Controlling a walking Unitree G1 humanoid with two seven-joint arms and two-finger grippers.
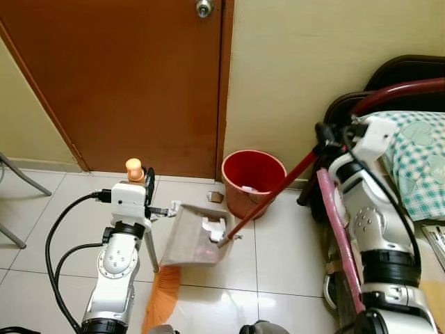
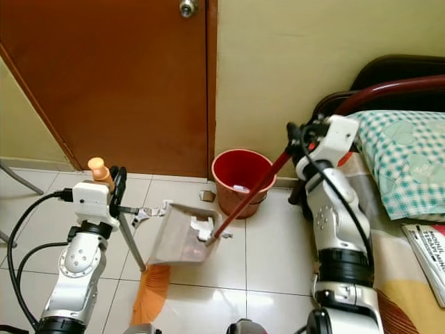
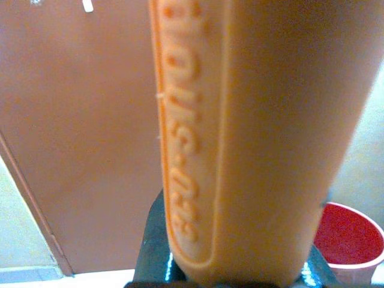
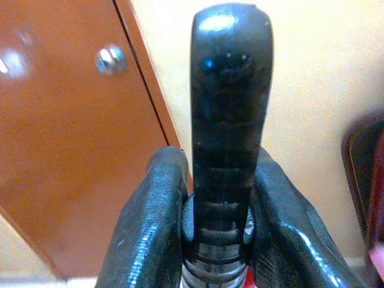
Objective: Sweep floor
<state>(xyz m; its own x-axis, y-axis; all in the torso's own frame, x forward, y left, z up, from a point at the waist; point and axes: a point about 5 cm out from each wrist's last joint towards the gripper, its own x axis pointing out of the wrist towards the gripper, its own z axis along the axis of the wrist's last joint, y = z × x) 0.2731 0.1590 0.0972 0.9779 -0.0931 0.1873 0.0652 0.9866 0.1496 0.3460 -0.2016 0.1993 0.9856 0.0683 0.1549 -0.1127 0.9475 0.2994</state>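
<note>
The broom [image 1: 161, 296] stands on the tiled floor [image 1: 278, 250] just in front of me, its orange bristles spread low on the near tiles and its silver pole rising to an orange grip [image 1: 134, 169]. My left gripper [image 1: 147, 188] is clamped around that grip near its top. From the head cameras I see only the rounded orange end poking above my wrist; my left wrist camera sits so close that the grip [image 3: 240, 138] shows raised lettering moulded along its side, with my dark fingers [image 3: 157, 252] closed around its base.

Just right of the broom sits the grey dustpan [image 1: 197, 240], tilted with its open mouth toward me and a white piece where its handle joins. A long red handle [image 1: 274, 195] slopes from the pan up to my right gripper [image 1: 325, 136], which is shut on the black end of it. In my right wrist camera that black ribbed end [image 4: 231, 120] stands upright, squeezed between my 2 fingers [image 4: 147, 228].

Beyond the dustpan, against the far wall, is a red bucket [image 1: 254, 182] with something pale inside it. A small scrap [image 1: 215, 197] lies on the tiles just left of the bucket. Left of that is a brown wooden door [image 1: 132, 76] with a round metal knob [image 1: 204, 8]. On my right is a bed with a green checked pillow [image 1: 417, 160] and a dark curved headboard [image 1: 396, 76].
</note>
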